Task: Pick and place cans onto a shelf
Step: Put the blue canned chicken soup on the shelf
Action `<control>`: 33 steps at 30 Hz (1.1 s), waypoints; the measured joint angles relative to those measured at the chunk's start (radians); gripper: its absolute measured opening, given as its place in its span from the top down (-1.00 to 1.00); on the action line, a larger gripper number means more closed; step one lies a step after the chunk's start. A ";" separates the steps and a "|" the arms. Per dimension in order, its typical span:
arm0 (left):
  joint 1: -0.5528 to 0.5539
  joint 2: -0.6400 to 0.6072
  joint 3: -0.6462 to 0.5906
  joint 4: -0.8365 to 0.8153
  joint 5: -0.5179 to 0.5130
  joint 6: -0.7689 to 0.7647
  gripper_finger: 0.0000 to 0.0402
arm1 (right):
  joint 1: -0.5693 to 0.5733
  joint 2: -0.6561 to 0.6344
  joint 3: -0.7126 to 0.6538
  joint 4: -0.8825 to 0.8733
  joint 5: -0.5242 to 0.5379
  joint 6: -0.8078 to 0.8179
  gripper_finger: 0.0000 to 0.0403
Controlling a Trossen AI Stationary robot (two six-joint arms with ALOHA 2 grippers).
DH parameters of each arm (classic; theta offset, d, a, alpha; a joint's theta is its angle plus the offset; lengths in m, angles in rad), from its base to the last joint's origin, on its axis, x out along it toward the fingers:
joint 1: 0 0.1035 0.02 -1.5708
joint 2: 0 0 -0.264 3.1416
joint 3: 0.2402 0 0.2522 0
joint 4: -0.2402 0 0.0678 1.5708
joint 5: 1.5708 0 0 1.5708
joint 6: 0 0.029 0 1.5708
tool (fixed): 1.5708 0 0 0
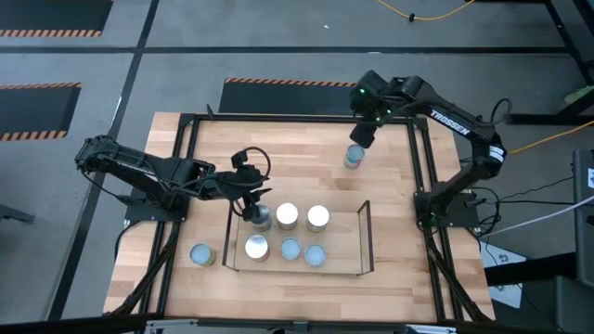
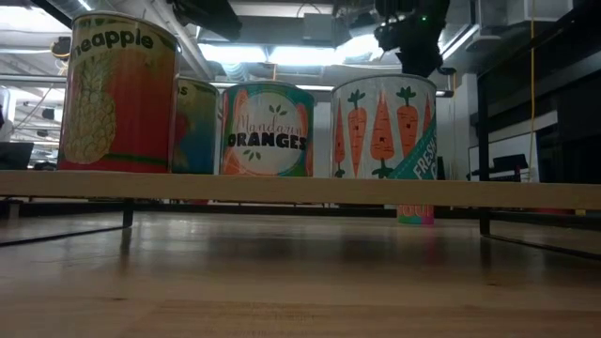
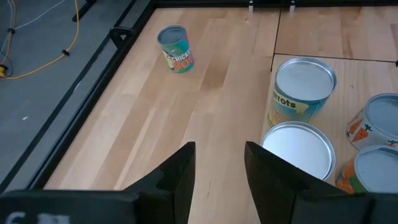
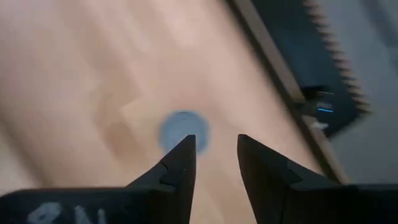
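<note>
A: Looking straight down, we see the right gripper (image 1: 359, 135) in the upper right of the frame, just above a lone can (image 1: 354, 157) on the table (image 1: 436, 288). Its jaws stand narrowly parted and empty; its wrist view shows the can's top beyond the fingertips.

B: And the left gripper (image 1: 251, 206)?

A: It sits left of centre, at the upper-left corner of the shelf (image 1: 339, 261), over a silvery can (image 1: 259, 218). In its wrist view the fingers are apart with bare wood between them, holding nothing.

B: Where are the other cans?

A: Five stand on the shelf, and one waits off it at the lower left (image 1: 201, 254).

B: What could go wrong?

A: We judge the right jaws may be too narrow to straddle the can, so descending could tip it. The left fingers could nudge neighbouring shelf cans.
</note>
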 joint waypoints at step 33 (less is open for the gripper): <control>0.000 0.000 0.000 -0.001 0.000 -0.050 0.34 | -0.187 0.257 -0.001 -0.030 -0.307 -0.289 0.39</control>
